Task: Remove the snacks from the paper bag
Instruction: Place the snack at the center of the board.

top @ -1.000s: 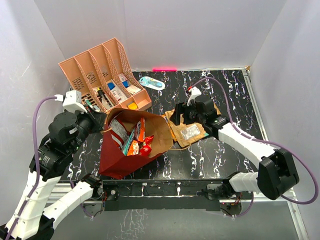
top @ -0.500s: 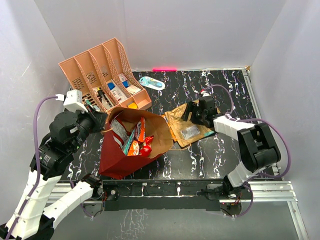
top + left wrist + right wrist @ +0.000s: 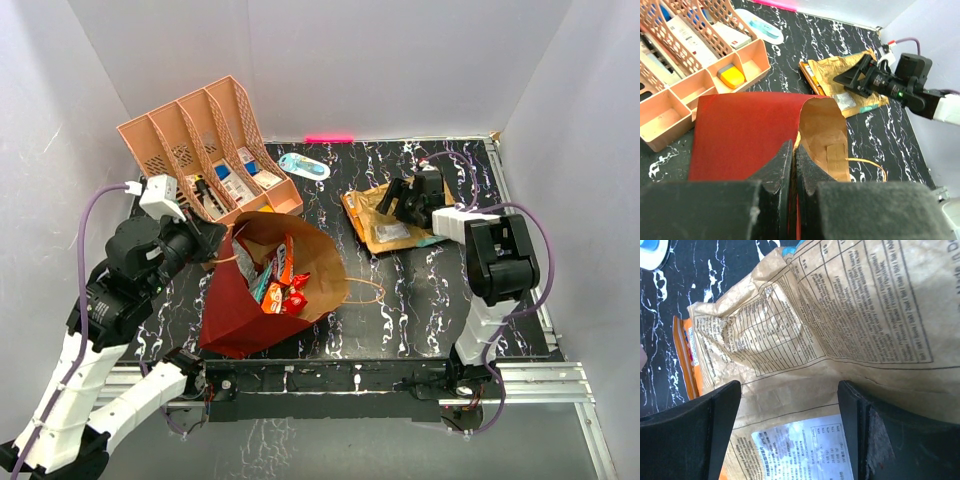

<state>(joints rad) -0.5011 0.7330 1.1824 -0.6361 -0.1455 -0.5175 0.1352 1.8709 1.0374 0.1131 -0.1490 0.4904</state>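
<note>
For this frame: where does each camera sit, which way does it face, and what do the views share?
Top external: above and behind the bases, looking down on the table; left arm and right arm both show.
Left wrist: on the left arm, looking past the left gripper, shut on the paper bag rim, toward the gold packet.
Right wrist: close above the gold packet, facing down; the right gripper, open, frames it with both fingers.
Shared: all three show the gold packet; top and left wrist share the bag and peach organizer.

A peach slotted organizer (image 3: 152,150) stands just beyond the left gripper (image 3: 212,240); a light-blue oval object (image 3: 303,166) lies beyond and left of the right gripper (image 3: 388,200); black marbled table (image 3: 420,292) beneath both.
</note>
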